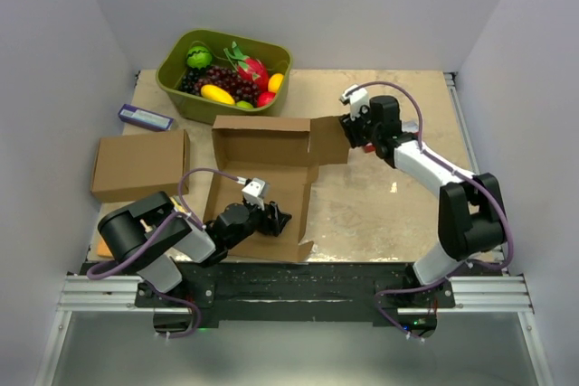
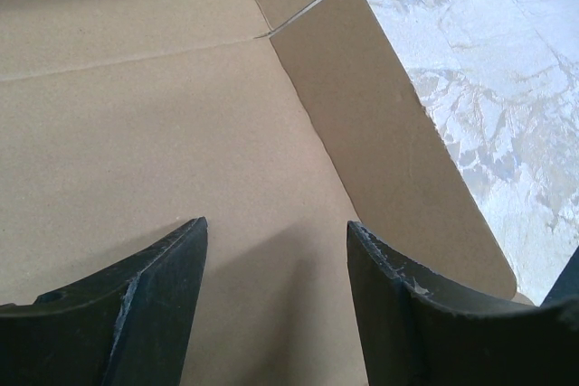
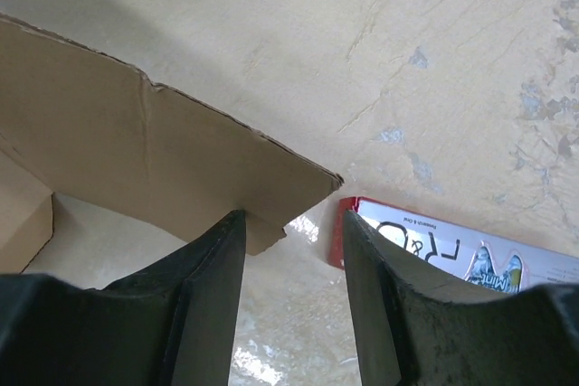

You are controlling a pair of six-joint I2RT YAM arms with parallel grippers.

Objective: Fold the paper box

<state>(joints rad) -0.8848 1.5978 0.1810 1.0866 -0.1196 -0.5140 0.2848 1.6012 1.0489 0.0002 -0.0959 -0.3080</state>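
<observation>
The paper box (image 1: 262, 164) lies opened out in the middle of the table, its back wall and side flaps partly raised. My left gripper (image 1: 279, 220) hovers low over the box's base panel, open with nothing between its fingers. In the left wrist view the left gripper (image 2: 276, 223) points at bare cardboard, and a rounded flap (image 2: 389, 133) stands partly raised to the right. My right gripper (image 1: 346, 133) is at the outer edge of the box's right flap (image 1: 327, 140). In the right wrist view the right gripper (image 3: 294, 214) is open, and the flap's corner (image 3: 181, 151) lies just beyond the left finger.
A second closed brown box (image 1: 140, 164) sits at the left. A green tub of fruit (image 1: 222, 74) stands at the back, with a small blue packet (image 1: 145, 117) beside it. A red-edged printed packet (image 3: 452, 250) lies on the table under the right gripper.
</observation>
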